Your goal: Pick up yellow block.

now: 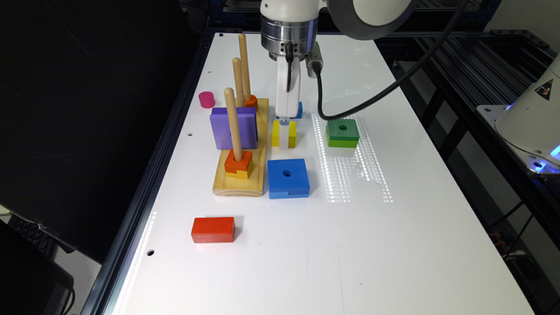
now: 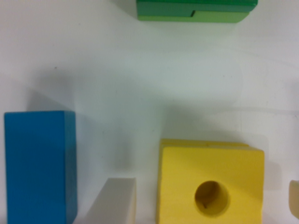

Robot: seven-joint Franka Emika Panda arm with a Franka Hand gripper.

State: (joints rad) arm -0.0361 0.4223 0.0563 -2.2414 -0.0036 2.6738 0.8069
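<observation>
The yellow block (image 1: 276, 133) is a small bright yellow square with a round centre hole, lying flat on the white table (image 1: 350, 245). My gripper (image 1: 284, 127) has come straight down over it. In the wrist view the yellow block (image 2: 210, 186) sits between my two fingers, and the gripper (image 2: 204, 200) is open. One pale fingertip (image 2: 114, 203) stands a little off one side of the block. The other shows as a sliver at the picture's edge, also apart from the block.
A plain blue block (image 2: 39, 165) lies close beside the gripper. The green two-tone holed block (image 1: 342, 132) sits to the exterior view's right, the blue holed block (image 1: 288, 177) nearer the camera. The wooden peg base (image 1: 240, 183), the purple block (image 1: 223, 127) and the orange block (image 1: 238, 162) stand at left, and a red brick (image 1: 213, 229) in front.
</observation>
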